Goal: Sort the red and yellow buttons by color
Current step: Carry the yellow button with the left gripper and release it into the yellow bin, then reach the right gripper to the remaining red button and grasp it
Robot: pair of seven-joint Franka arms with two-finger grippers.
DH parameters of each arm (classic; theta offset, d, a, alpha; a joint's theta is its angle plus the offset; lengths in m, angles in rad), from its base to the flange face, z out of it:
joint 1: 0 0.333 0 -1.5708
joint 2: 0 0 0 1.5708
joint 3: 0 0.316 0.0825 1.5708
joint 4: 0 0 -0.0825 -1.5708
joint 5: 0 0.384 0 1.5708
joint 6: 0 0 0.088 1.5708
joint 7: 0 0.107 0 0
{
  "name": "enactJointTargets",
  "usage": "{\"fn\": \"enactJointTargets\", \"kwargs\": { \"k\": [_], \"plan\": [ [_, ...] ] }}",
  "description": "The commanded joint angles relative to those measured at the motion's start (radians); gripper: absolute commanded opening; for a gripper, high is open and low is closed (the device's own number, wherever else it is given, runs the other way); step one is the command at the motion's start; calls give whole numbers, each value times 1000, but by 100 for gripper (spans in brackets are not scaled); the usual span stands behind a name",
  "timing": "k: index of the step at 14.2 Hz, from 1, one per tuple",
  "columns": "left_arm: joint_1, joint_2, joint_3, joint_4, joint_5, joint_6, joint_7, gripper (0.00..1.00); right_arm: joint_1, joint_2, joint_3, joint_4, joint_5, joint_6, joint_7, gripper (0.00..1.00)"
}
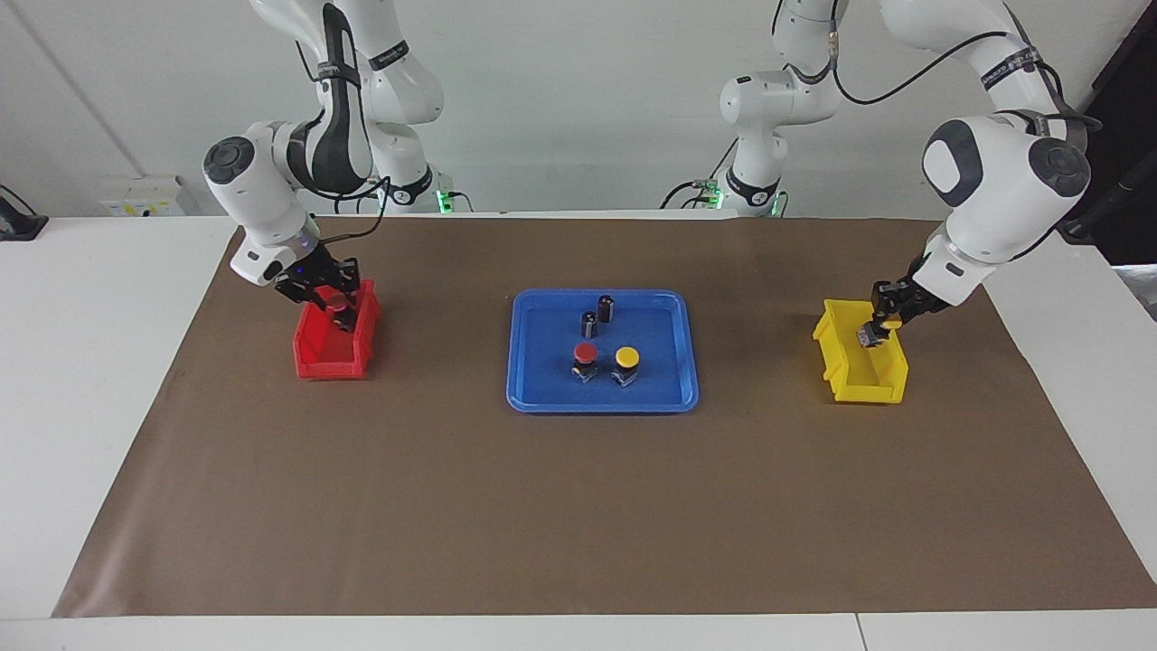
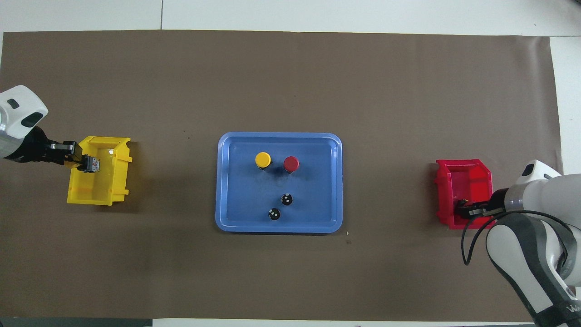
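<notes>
My right gripper [image 1: 333, 301] is over the red bin [image 1: 330, 360], letting go of a red button [image 1: 337, 306]; in the overhead view the gripper [image 2: 464, 210] is over the bin's [image 2: 463, 171] end nearer to the robots. My left gripper [image 1: 881, 328] is over the yellow bin [image 1: 857, 380], shut on a yellow button [image 1: 892, 323], held sideways; its silver body [image 2: 94, 163] shows in the overhead view at the gripper [image 2: 86, 162] over the bin [image 2: 96, 194]. One red button [image 1: 586, 353] [image 2: 291, 163] and one yellow button [image 1: 626, 358] [image 2: 263, 159] stand side by side in the blue tray [image 1: 529, 398] [image 2: 223, 181].
Two dark plain cylinders [image 1: 606, 307] [image 1: 588, 324] stand in the tray nearer to the robots than the buttons; they also show in the overhead view [image 2: 286, 199] [image 2: 273, 214]. Brown paper [image 1: 452, 506] covers the table between the bins.
</notes>
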Motion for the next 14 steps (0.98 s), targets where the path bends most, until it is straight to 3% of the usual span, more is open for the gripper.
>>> {"fn": "enactJointTargets", "kwargs": {
  "k": [1, 7, 10, 14],
  "plan": [
    [21, -61, -8, -107, 24, 72, 24, 2, -4, 19, 4, 59, 1, -43, -40, 61],
    [24, -49, -8, -225, 30, 211, 27, 2, 50, 60, 28, 338, 1, -293, 45, 63],
    [35, -47, -8, -262, 30, 243, 27, 2, 213, 137, 28, 543, 1, -408, 298, 67],
    [36, -47, -8, -299, 30, 280, 32, 2, 411, 305, 28, 829, 13, -416, 606, 76]
  ]
}}
